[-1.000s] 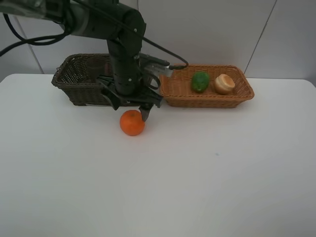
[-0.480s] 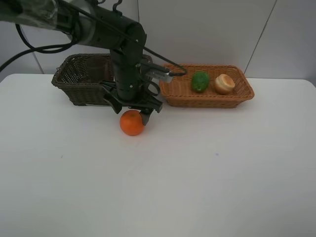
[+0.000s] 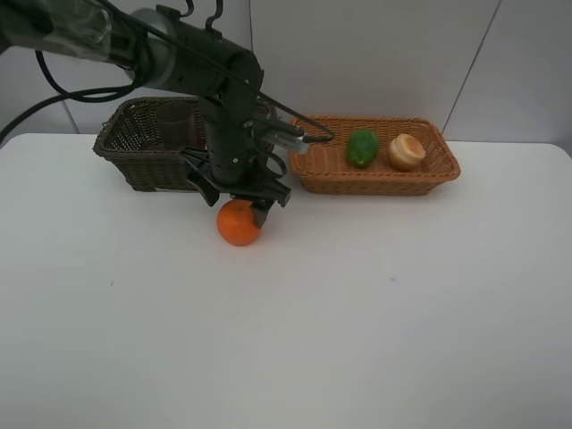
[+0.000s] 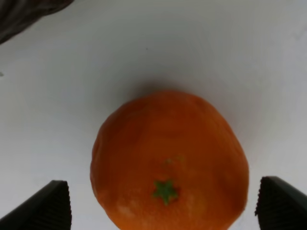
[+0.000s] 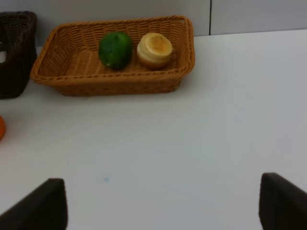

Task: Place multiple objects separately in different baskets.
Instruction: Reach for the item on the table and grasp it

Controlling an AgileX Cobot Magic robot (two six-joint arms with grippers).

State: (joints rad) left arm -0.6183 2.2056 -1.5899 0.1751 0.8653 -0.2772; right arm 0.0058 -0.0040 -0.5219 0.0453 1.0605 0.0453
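Note:
The orange (image 3: 239,223) lies on the white table in front of the dark brown basket (image 3: 134,152). My left gripper (image 3: 236,207) hangs right over it, open, one finger on each side. In the left wrist view the orange (image 4: 170,160) fills the gap between the fingertips (image 4: 45,208) of the left gripper (image 4: 163,206). The light tan basket (image 3: 375,179) holds a green fruit (image 3: 362,147) and a peach-like fruit (image 3: 406,151). A translucent cup (image 3: 176,122) stands in the dark basket. My right gripper (image 5: 160,206) is open over bare table, holding nothing.
The two baskets stand side by side at the table's back edge against a white wall. The right wrist view shows the tan basket (image 5: 115,81), the green fruit (image 5: 115,49), the peach-like fruit (image 5: 154,49) and a corner of the dark basket (image 5: 17,52).
The left arm has shifted slightly and its gripper has sunk a little closer around the orange. The orange and the fruits in the basket have not moved.

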